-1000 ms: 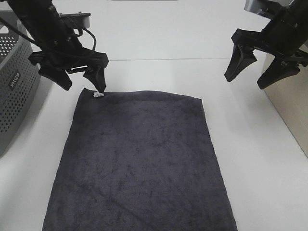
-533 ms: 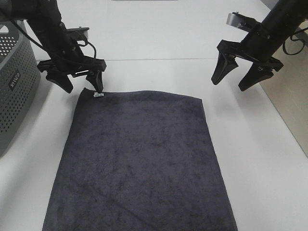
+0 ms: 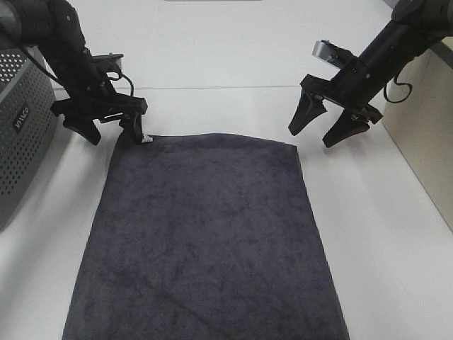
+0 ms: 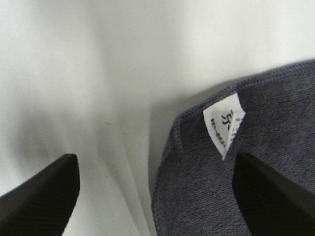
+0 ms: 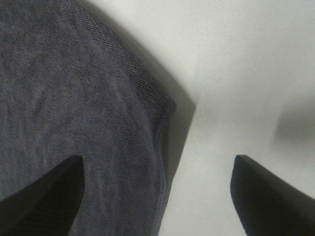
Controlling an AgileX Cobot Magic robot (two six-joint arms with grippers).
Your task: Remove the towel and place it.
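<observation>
You have the large dark charcoal-grey terry towel (image 3: 205, 241) lying flat on the white table (image 3: 382, 234); there is bare table beyond its far edge and along its right side, and a grey perforated plastic basket (image 3: 21, 134) stands near its left side. Your left gripper (image 3: 112, 133) points down with its jaws spread astride the far-left corner, one finger just beside the small white tag (image 4: 224, 125), with nothing pinched. Your right gripper (image 3: 311, 136) hangs tilted, jaws spread wide about the far-right corner, and its wrist view shows plush pile and a stitched hem between the black fingers.
</observation>
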